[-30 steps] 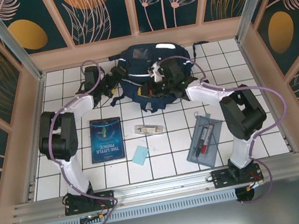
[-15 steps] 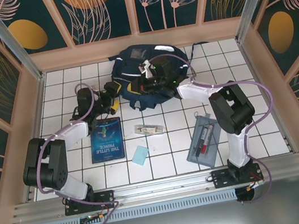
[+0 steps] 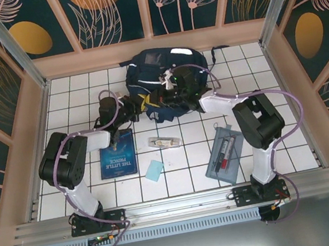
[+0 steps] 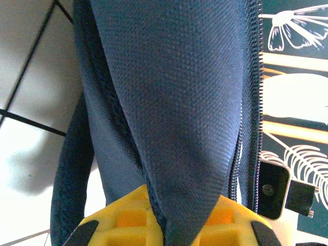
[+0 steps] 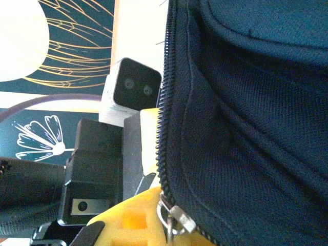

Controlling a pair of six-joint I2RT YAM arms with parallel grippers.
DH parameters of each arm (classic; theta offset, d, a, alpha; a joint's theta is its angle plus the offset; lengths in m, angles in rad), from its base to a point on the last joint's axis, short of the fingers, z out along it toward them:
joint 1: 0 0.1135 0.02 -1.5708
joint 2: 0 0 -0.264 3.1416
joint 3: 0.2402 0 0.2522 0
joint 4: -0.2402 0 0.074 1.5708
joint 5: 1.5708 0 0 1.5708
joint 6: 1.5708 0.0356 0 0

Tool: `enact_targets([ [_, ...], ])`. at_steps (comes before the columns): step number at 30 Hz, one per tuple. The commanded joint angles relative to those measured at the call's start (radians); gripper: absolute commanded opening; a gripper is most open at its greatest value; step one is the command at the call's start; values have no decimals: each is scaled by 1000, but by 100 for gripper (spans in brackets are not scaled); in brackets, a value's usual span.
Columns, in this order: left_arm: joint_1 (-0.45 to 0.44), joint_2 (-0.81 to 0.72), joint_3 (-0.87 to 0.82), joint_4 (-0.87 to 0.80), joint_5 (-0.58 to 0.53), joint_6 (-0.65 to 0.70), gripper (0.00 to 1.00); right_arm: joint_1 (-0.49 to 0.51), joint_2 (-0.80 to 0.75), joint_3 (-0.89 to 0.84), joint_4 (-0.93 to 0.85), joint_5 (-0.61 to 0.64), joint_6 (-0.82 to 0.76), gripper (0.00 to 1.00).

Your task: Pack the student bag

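Note:
The student bag (image 3: 165, 72), navy blue with white stripes, lies at the back middle of the tiled table. My left gripper (image 3: 144, 100) is at its near left edge, its yellow fingers (image 4: 123, 220) shut on a fold of the bag's navy fabric (image 4: 174, 102) beside the zipper teeth (image 4: 256, 102). My right gripper (image 3: 168, 89) is close to it on the bag's front. It is shut at the zipper edge (image 5: 169, 128), with the metal zipper pull (image 5: 175, 219) against its yellow finger (image 5: 133, 218). The inside of the bag is hidden.
On the tiles in front of the bag lie a blue book (image 3: 117, 153), a small white item (image 3: 164, 141), a light blue square (image 3: 155, 170) and a grey transparent pencil case (image 3: 225, 154). Wooden walls ring the table.
My left arm has swung in to the bag's near left edge, and its gripper has gone from open to shut on the fabric. The right gripper has shifted a little left, still shut.

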Motion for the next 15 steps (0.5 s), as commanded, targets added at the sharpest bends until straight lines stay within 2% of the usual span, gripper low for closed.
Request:
enact_targets([
  [1, 43, 10, 66, 21, -59, 37, 0, -5, -124, -49, -118, -33, -126, 0],
  [4, 91, -51, 62, -86, -50, 143, 0, -68, -181, -130, -248, -9, -222, 0],
  [8, 140, -128, 56, -202, -61, 242, 0, -153, -239, -268, -291, 7, -278, 0],
  [15, 170, -122, 60, -207, -41, 246, 0, -311, -301, -340, -399, 102, -433, 0],
])
